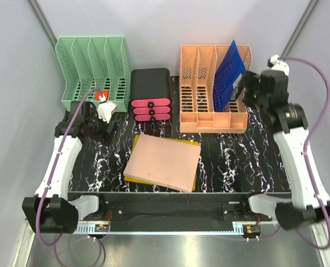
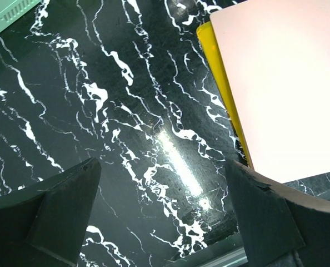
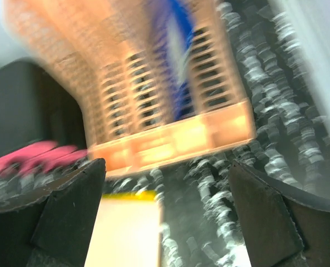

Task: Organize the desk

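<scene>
The black table (image 1: 231,161) with white veining fills the middle of the overhead view, spanning the space between the two arms. Along its far edge stand a green file rack (image 1: 93,69) on the left, a black drawer box (image 1: 150,92) with three pink drawer fronts in the middle, and an orange file rack (image 1: 212,89) on the right. A blue folder (image 1: 230,72) stands tilted in the right part of the orange rack. Near the front middle a pink folder (image 1: 164,161) lies flat on a yellow folder (image 1: 133,179), of which only parts of the edges show.

The left hand (image 2: 160,164) hangs over bare table just in front of the green rack, its fingers spread wide with nothing between them; the stacked folders lie to its right. The right hand (image 3: 166,162) is raised near the right end of the orange rack, close to the blue folder. Its wrist view is blurred, yet the fingers plainly stand apart and hold nothing.
</scene>
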Action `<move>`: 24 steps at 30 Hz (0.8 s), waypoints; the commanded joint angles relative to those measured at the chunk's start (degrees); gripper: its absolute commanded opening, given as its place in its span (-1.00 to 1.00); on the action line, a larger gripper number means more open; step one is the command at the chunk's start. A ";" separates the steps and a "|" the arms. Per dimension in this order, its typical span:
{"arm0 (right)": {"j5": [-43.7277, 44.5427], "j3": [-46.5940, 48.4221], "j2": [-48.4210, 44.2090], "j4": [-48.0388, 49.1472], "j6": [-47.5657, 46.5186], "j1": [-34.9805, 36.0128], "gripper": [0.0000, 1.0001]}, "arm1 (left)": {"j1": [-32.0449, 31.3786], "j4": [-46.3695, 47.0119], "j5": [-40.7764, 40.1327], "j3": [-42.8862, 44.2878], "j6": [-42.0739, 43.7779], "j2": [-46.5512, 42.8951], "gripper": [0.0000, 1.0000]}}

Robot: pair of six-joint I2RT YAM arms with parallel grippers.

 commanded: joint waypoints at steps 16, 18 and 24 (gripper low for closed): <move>-41.85 -60.07 -21.37 30.35 37.16 12.10 0.99 | -5.51 10.83 -8.51 -14.51 8.20 6.86 0.98; -40.97 -61.56 -17.50 33.19 38.48 15.45 0.99 | -6.93 11.98 -10.18 -15.65 7.67 7.21 0.98; -40.88 -64.12 -7.92 41.54 38.67 17.30 1.00 | -10.36 14.62 -11.76 -16.36 6.18 9.67 0.98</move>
